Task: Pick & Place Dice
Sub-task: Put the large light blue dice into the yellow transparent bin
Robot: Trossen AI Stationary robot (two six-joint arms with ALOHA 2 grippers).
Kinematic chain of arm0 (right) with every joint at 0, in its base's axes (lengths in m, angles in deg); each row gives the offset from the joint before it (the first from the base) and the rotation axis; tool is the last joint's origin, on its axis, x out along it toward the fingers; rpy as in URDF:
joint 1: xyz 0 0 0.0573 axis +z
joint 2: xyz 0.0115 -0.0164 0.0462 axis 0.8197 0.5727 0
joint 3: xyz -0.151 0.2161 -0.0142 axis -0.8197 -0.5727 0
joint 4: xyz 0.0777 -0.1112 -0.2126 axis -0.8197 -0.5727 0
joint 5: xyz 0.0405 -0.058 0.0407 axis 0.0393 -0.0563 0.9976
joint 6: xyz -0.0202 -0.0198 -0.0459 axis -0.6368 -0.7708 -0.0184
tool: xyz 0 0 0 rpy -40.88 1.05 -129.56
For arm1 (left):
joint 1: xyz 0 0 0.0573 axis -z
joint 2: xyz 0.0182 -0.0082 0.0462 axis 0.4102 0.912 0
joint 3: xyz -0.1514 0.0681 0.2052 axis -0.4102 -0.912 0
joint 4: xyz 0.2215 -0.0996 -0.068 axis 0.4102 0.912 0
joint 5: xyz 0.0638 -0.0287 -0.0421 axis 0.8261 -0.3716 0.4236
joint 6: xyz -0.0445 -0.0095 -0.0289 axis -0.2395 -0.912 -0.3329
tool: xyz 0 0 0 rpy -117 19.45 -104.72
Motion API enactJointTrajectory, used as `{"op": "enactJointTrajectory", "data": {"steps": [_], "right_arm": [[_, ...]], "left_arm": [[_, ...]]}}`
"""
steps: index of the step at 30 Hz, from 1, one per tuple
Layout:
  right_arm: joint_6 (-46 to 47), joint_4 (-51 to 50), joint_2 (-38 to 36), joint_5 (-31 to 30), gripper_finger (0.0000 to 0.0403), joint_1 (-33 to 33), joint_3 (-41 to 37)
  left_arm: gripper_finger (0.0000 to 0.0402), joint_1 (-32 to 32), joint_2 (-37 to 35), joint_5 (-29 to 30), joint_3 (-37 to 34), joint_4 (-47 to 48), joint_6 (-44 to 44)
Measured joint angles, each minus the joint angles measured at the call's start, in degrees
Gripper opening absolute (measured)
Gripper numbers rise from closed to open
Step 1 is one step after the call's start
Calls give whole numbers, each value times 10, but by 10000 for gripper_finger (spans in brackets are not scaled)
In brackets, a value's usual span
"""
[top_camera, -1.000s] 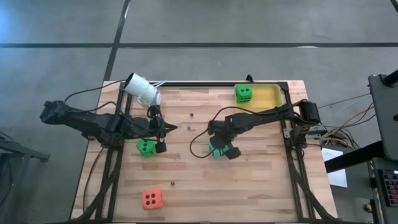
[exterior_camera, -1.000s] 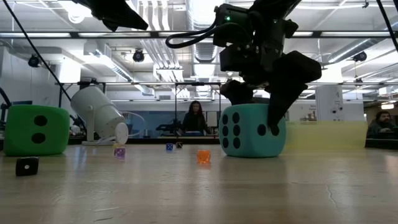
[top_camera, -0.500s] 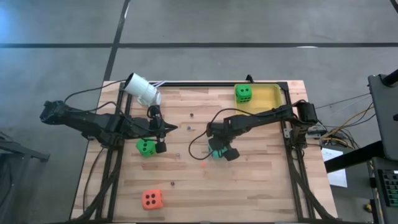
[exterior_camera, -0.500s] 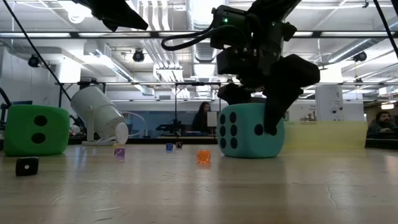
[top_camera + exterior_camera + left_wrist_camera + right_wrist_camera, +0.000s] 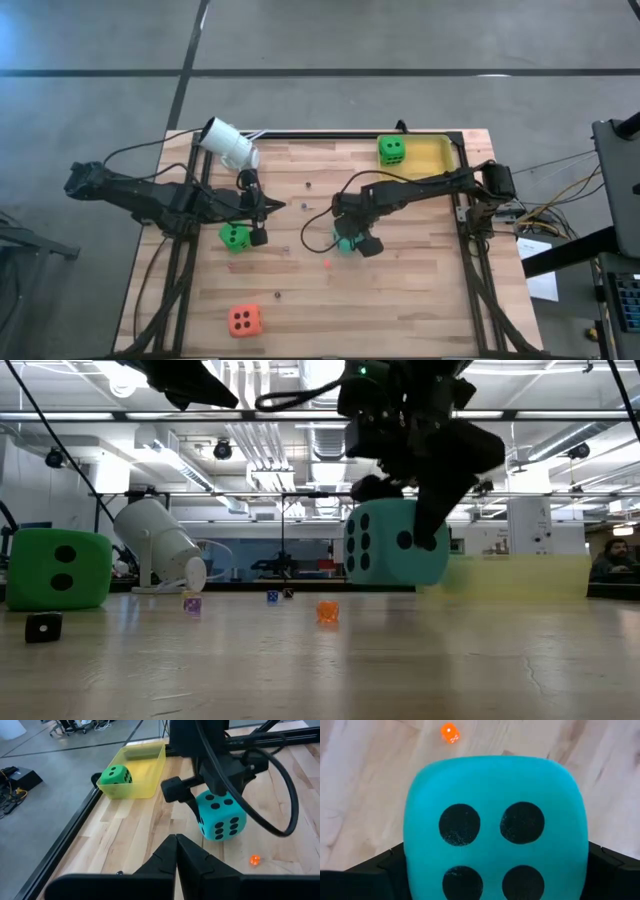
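My right gripper [image 5: 350, 240] is shut on the teal die [image 5: 392, 543], which hangs above the middle of the table; it also shows in the left wrist view [image 5: 221, 816]. One green die [image 5: 234, 237] rests on the table at the left. My left gripper [image 5: 258, 234] stands just right of it, shut and empty. A second green die [image 5: 391, 150] sits in the yellow tray [image 5: 432, 156] at the far right. The orange-red die [image 5: 244, 320] rests near the table's near left edge. My right gripper pinches the teal die between its two fingers [image 5: 367, 872], one on each of two opposite side faces [image 5: 415, 865]. The fingers come from above, pointing down. The die is lifted clear of the table and slightly tilted, its four-pip face toward the wrist.
A white cylinder-shaped device [image 5: 230, 143] lies at the far left. Several tiny dice are scattered on the wood, among them an orange one [image 5: 327, 612], a purple one [image 5: 192, 604] and a black one [image 5: 43, 626]. People show in the room beyond.
My right gripper has risen with the teal die, which stood on the table and now hangs clear of it, slightly tilted. It has also drifted a little toward the table's left.
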Motion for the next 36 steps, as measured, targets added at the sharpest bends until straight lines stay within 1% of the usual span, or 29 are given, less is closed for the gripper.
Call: {"op": "enactJointTrajectory", "data": {"steps": [3,7,15,21,27,31,36], "right_arm": [[6,-30,-14,-3,352,-5,16],[22,-70,-42,-36,352,-17,25],[109,-127,-140,-81,352,-68,23],[196,-164,-216,-125,352,-116,22],[313,-172,-277,-180,352,-157,16],[399,-202,-298,-243,352,-178,13],[485,-229,-306,-285,352,-222,13]], "left_arm": [[12,0,0,0,0,0,0],[12,0,0,0,0,0,0],[12,0,0,0,0,0,0],[12,0,0,0,0,0,0],[12,0,0,0,0,0,0],[12,0,0,0,0,0,0],[12,0,0,0,0,0,0]]}}
